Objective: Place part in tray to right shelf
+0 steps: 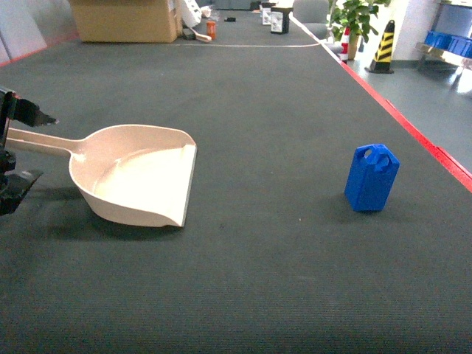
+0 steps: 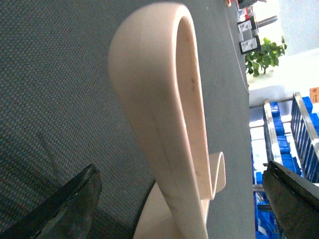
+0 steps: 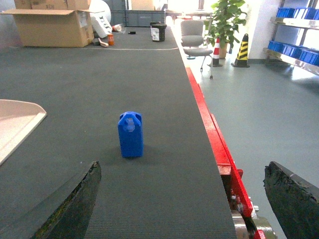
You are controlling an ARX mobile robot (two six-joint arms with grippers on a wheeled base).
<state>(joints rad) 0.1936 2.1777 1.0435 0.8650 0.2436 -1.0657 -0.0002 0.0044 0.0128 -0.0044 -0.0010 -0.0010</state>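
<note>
Standing upright on the dark grey mat [image 1: 265, 243], the part [image 1: 372, 178] had its long axis vertical, holed tab end up, and sat well right of centre, near the red edge strip [image 1: 413, 129]. In the right wrist view it [image 3: 130, 134] was ahead of the right gripper [image 3: 187, 199], whose fingers [image 3: 75, 204] were spread wide with nothing between them; part not touched.

The tray [image 1: 140, 177] lay flat on the mat on the left, well apart from the part. Its long axis ran left-right: handle [image 1: 37, 144] pointing left, wide flat lip facing right toward the part. The left gripper [image 1: 15, 151] sat at the handle end with its fingers [image 2: 65, 204] apart on either side of the handle [image 2: 169, 124]; contact could not be confirmed, gaps were visible on both sides.

Farther back: a cardboard box [image 1: 125, 18] and small clutter at the far end of the mat, a potted plant [image 1: 352, 18], a yellow-black cone [image 1: 383, 48]. Past the mat's right side was grey floor, and a steel shelf [image 3: 294, 30] holding blue crates [image 3: 296, 12].
</note>
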